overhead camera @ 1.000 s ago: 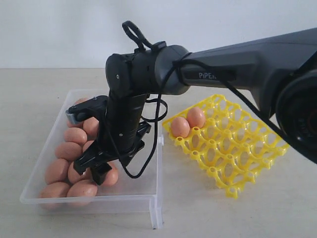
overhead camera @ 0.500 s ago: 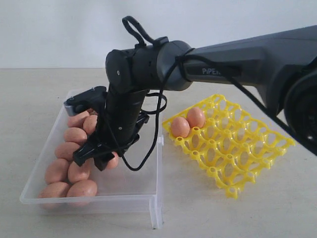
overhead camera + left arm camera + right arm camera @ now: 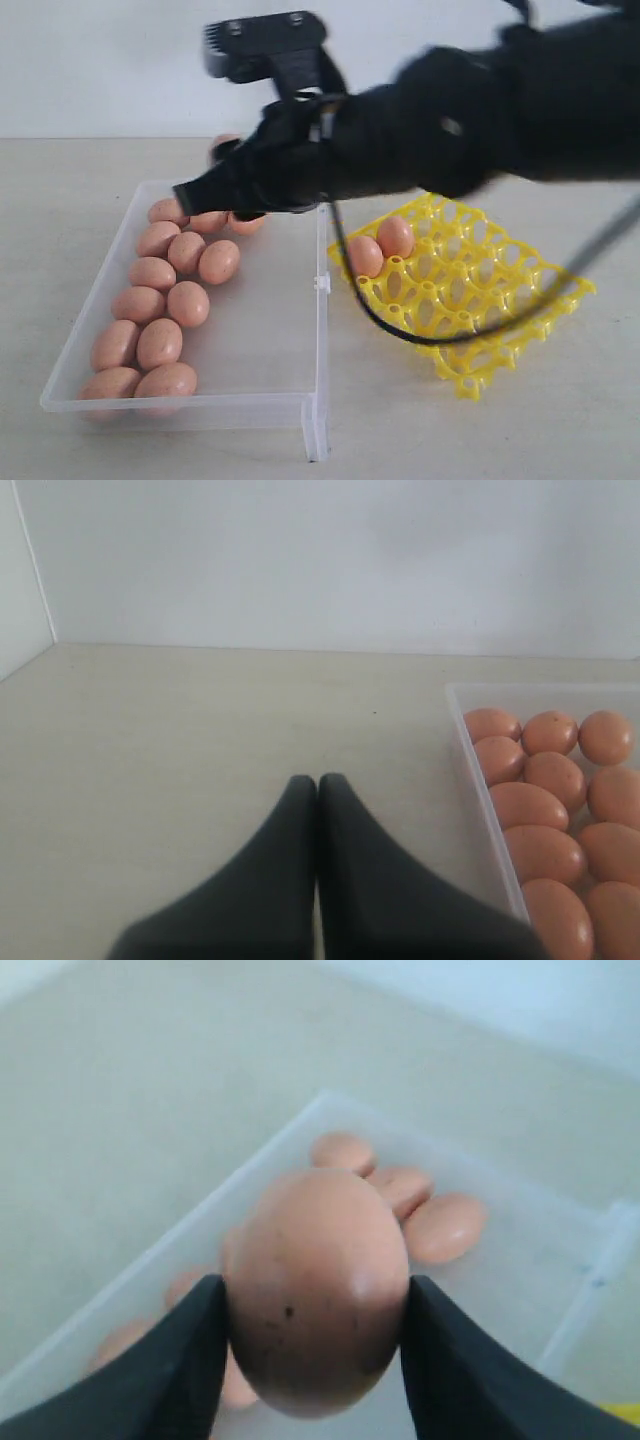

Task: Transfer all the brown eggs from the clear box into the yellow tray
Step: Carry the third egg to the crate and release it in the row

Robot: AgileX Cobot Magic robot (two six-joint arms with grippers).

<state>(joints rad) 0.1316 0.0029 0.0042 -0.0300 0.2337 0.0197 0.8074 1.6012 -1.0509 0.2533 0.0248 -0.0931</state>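
Observation:
My right gripper (image 3: 312,1282) is shut on one brown egg (image 3: 315,1285), held in the air over the clear box (image 3: 500,1290). In the exterior view this gripper (image 3: 212,172) is blurred, high above the box's far end, with the held egg (image 3: 224,144) partly showing behind it. Several brown eggs (image 3: 165,290) lie along the left side of the clear box (image 3: 312,400). The yellow tray (image 3: 500,300) to the right holds two eggs (image 3: 364,256) in its far-left cups. My left gripper (image 3: 318,780) is shut and empty over bare table, beside the box's wall (image 3: 472,775).
The right arm and a looping black cable (image 3: 400,335) hang over the gap between box and tray. A white wall runs behind the table. Bare tabletop (image 3: 200,740) lies left of the box.
The right gripper has closed on an egg near the box's front and lifted it up and back, the arm swinging higher. The eggs left in the box are uncovered.

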